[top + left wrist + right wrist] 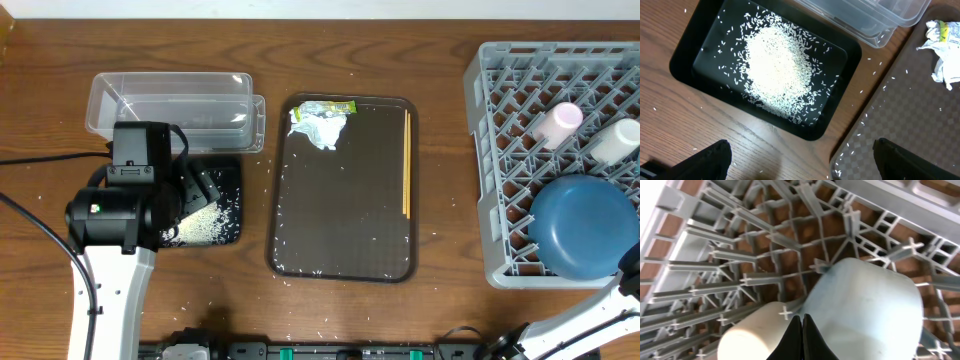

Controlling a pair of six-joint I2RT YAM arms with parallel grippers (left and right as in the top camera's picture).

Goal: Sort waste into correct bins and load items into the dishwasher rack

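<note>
Loose white rice grains lay heaped in the shallow black tray, glossy and round-cornered; strays speckled the wood-grain surface; the left claw hung released, fingers wide, just beside that tray; the clear plastic tub sat just beyond it. On the brown checker-textured serving tray lay a crumpled tissue, a green-yellow wrapper and thin wooden chopsticks. The right claw was clenched, finger against finger, over the grey lattice rack — in which sat a pink cup, a white cup and a round blue dish.
</note>
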